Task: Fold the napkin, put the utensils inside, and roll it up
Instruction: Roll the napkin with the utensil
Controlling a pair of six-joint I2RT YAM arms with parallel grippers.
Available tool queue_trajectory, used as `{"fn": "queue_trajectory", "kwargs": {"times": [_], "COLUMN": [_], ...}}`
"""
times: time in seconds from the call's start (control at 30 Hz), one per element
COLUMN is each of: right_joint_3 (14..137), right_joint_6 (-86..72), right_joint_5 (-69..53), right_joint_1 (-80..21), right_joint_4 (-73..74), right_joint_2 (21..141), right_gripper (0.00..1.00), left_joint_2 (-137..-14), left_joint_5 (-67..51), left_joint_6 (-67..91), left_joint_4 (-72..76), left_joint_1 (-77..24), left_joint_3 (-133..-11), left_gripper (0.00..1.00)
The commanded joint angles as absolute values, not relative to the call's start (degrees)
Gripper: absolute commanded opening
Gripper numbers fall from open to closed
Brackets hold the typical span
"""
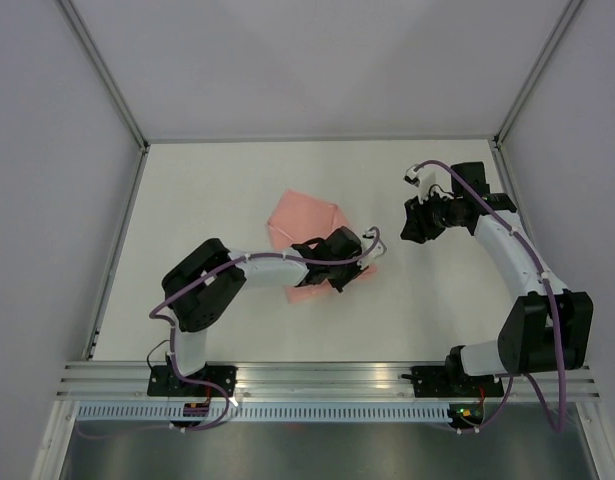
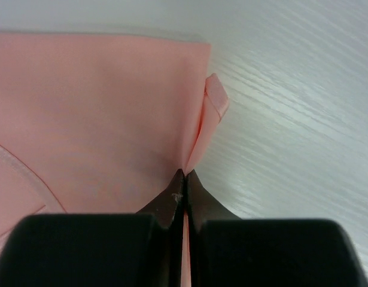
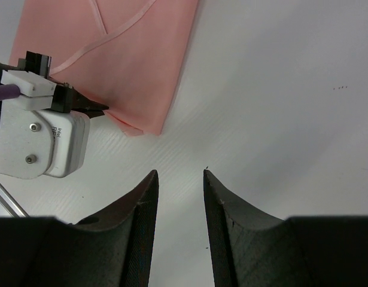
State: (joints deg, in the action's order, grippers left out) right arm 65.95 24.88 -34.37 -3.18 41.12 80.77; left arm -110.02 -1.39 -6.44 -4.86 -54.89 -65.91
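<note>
left hand (image 2: 184, 177) clenched on the napkin (image 1: 299, 220) edge, mid-desk (image 1: 217, 180).
napkin lay folded over and mostly flat near the desk centre, a bit toward the far edge; one small corner curled up right beside the pinch. right hand (image 3: 179, 176) was released, jaws parted, over bare desk nearer the right edge, apart from the cloth.

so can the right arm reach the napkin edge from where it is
Probably yes: the right pincer hangs open over bare table, with nothing between it and the napkin. The left pincer is shut on the nearest corner, so aim elsewhere along the edge.
</note>
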Motion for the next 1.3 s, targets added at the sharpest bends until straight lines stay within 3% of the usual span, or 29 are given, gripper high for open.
{"fn": "queue_trajectory", "kwargs": {"times": [0.0,0.4,0.5,0.63,0.83,1.0,1.27], "right_joint_3": [64.3,59.3,58.4,58.5,59.0,58.5,58.4], "right_joint_6": [28.8,35.4,35.9,35.9,35.8,36.6,39.1], "right_joint_5": [-33.8,-34.2,-34.1,-34.1,-34.6,-34.3,-36.0], "right_joint_1": [-2.9,-2.8,-2.8,-2.8,-2.8,-2.8,-3.3], "right_joint_4": [42.1,44.3,43.4,43.3,43.3,43.2,43.8], "right_joint_2": [78.3,73.6,73.1,73.8,74.3,73.5,73.7], "right_gripper": [0.42,0.43,0.44,0.44,0.45,0.46,0.49], "left_joint_2": [-109.7,-112.1,-110.8,-107.8,-104.3,-101.4,-95.6], "left_joint_5": [-8.8,-13.3,-11.2,-7.3,-4.3,-3.6,-2.0], "left_joint_6": [-5.2,-4.1,-4.0,-3.9,-4.1,-4.0,-2.0], "left_joint_4": [-12.1,-14.4,-13.8,-13.0,-12.2,-11.3,-9.2], "left_joint_1": [-57.1,-59.9,-59.9,-59.8,-59.0,-58.5,-56.5], "left_joint_3": [-66.2,-68.6,-68.5,-68.4,-68.8,-69.0,-66.9], "left_gripper": [0.02,0.02,0.09,0.27,0.43,0.50,0.52]}}
